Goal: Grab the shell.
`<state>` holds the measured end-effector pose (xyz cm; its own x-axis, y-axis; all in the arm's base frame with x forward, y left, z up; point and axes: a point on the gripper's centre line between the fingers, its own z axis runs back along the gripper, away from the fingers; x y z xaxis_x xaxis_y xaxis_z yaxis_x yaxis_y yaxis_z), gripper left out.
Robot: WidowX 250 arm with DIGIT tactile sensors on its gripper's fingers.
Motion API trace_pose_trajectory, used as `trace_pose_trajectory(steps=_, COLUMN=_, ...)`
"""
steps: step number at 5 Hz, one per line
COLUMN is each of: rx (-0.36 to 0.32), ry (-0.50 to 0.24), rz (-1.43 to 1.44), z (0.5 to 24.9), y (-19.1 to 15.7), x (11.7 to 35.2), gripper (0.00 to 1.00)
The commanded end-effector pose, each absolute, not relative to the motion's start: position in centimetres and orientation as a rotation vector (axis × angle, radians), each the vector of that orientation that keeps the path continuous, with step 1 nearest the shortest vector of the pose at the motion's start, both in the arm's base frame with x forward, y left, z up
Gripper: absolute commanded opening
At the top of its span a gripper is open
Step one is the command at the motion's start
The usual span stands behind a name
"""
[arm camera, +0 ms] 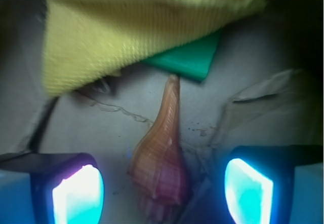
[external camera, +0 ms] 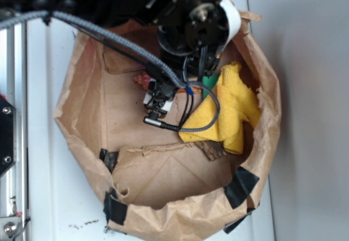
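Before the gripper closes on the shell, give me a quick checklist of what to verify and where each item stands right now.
1. Gripper open: ok, both fingers are spread wide.
2. Shell between the fingers: ok, its blunt end sits in the gap in the wrist view.
3. Shell free of the yellow cloth: ok, the cloth lies beyond the thin tip.
4. Green block out of the closing path: ok, it sits near the tip, under the cloth edge.
5. Fingers low enough to grip: cannot tell, neither view shows height clearly.
6. Paper bag wall clear of the arm: cannot tell.
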<state>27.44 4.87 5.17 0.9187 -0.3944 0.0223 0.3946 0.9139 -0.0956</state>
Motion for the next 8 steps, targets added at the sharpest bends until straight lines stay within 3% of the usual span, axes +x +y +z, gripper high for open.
trace_pose_trajectory(steps=1, rx=-0.051, ry=-0.015, rz=-0.397, z=3.4, y=4.3, x=28.1, gripper=1.00)
trace_pose_trajectory(steps=2, rx=-0.004, ry=-0.023, rz=-0.382, z=1.9, y=3.9, x=28.4, gripper=1.00)
trace_pose_trajectory(steps=3, rx=0.025, ry=-0.043, rz=-0.330, z=1.8, y=4.2, x=28.5, gripper=0.54)
trace_pose_trajectory(steps=4, rx=-0.014, ry=-0.051, rz=-0.277, z=2.5, y=5.3, x=29.3, gripper=0.00)
trace_pose_trajectory(steps=5, rx=-0.016, ry=-0.064, rz=-0.253, z=3.0, y=5.7, x=30.1, gripper=0.00)
trace_pose_trajectory(steps=7, rx=-0.090, ry=-0.076, rz=-0.215, z=9.2, y=5.9, x=30.2, gripper=0.00)
trace_pose_trajectory(steps=8, rx=-0.014, ry=-0.044, rz=-0.120, z=11.6, y=4.2, x=30.2, gripper=0.00)
